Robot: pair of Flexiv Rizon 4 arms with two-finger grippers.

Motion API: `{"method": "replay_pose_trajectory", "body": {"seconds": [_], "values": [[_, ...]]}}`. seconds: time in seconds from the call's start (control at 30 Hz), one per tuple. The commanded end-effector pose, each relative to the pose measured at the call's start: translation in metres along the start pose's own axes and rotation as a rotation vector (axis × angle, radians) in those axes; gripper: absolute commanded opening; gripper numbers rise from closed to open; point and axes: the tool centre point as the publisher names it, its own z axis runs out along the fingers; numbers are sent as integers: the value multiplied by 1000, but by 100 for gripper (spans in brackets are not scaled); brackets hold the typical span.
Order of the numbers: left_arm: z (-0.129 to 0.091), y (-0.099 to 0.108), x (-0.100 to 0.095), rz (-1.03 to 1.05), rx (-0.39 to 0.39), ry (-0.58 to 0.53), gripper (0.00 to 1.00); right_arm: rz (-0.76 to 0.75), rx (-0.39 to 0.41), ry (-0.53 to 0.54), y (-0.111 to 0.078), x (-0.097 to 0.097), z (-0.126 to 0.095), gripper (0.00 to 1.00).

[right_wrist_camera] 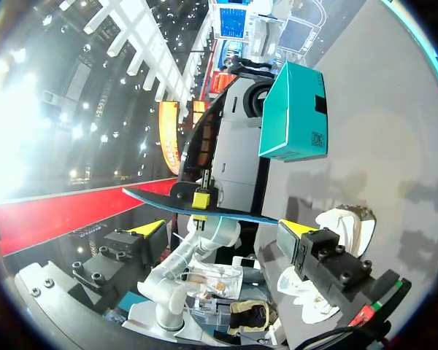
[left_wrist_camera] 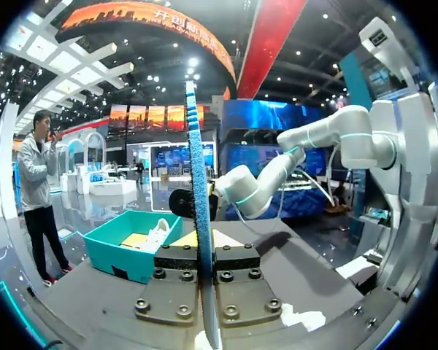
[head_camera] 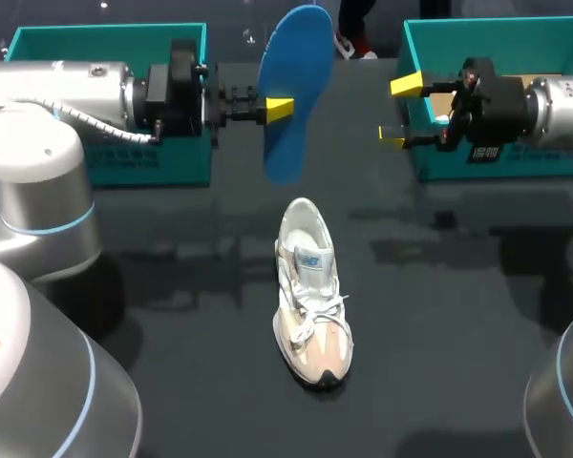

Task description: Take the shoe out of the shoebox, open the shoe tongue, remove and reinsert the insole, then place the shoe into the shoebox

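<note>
Insole-out stage, shoe on the table. My left gripper (head_camera: 275,109) is closed on the blue insole (head_camera: 291,86). Both yellow-tipped fingers press its two faces near mid-length, so the jaws stand only as far apart as the insole is thick. In the left wrist view the insole runs edge-on straight out between my fingers, heel and toe reaching well past them on either side. I judge this mid-length pinch keeps the thin foam from drooping and leaves both ends free to be fed back in.

My right gripper (head_camera: 398,113) holds nothing. Its jaws are spread wide, one tip high and one low, and they face the insole across a gap. In the right wrist view the insole lies directly ahead of that opening, apart from both fingers. This is a ready pose, probably for steadying the shoe or taking an end of the insole.

The shoe (head_camera: 310,291) rests upright on its sole on the table (head_camera: 458,315), below and between the two grippers, touched by neither. Its laces are loose and its mouth faces up to receive the insole.

The right teal box (head_camera: 497,164) sits just behind my right jaws with paper inside. The left teal box (head_camera: 105,157) sits behind my left jaws. Reinsertion and boxing are not yet done.
</note>
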Motion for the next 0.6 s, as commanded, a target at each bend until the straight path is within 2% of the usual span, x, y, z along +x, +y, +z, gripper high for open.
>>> {"method": "replay_pose_trajectory", "body": {"seconds": [0.03,0.07,0.37,0.43,0.47,0.6], "values": [[0,0,-5,-29,-5,19,0,0,1,-1,0,-1,1,100],[0,0,-5,-29,-5,19,0,0,1,-1,0,-1,1,100],[1,-2,5,-534,18,84,0,0,1,-1,0,-1,1,100],[1,-4,7,-718,42,82,0,0,1,-1,0,-1,1,100],[0,-7,8,-811,28,114,0,0,1,-1,0,-1,1,100],[0,-7,8,-811,28,114,0,0,1,-1,0,-1,1,100]]}}
